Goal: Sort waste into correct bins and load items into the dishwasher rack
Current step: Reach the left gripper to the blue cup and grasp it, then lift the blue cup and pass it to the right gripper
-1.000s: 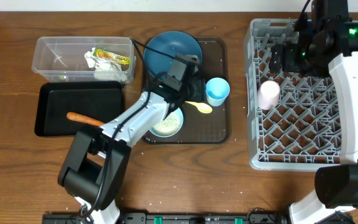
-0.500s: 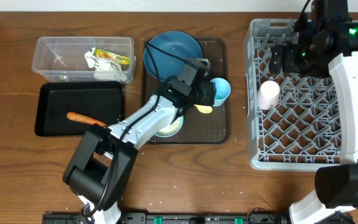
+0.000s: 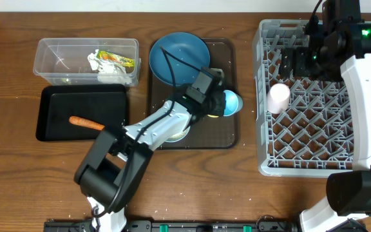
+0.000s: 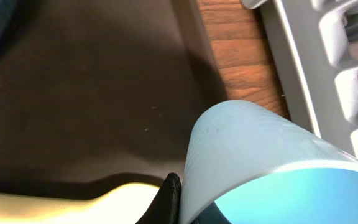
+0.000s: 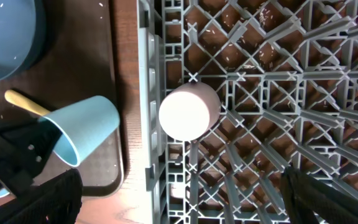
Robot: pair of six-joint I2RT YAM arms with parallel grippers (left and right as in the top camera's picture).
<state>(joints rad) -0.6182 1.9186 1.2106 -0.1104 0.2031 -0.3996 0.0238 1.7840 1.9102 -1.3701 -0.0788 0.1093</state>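
The light-blue cup (image 3: 231, 102) (image 4: 260, 149) (image 5: 82, 127) is tipped on the brown tray, mouth toward my left arm. My left gripper (image 3: 218, 102) (image 4: 186, 206) is shut on its rim, one finger (image 4: 169, 198) outside the wall. The yellow spoon (image 4: 73, 205) (image 5: 25, 101) lies just beside it. The dark-blue bowl (image 3: 179, 57) sits at the tray's back. The white bowl (image 3: 176, 133) is mostly hidden under my arm. The pink cup (image 3: 278, 98) (image 5: 188, 115) stands upside down in the dishwasher rack (image 3: 269, 161). My right gripper (image 3: 295, 63) (image 5: 179, 186) hangs open above the rack, holding nothing.
A clear tub (image 3: 57, 55) at the back left holds a white tissue (image 3: 111, 76) and a printed wrapper (image 3: 118, 59). In front of it, a black tray (image 3: 57, 132) holds a carrot piece (image 3: 85, 122). The brown serving tray (image 3: 227, 132) sits between the bins and the rack.
My left gripper has moved right over the spoon to the light-blue cup and shut on its rim. The cup has tipped from upright. The right arm has not moved.
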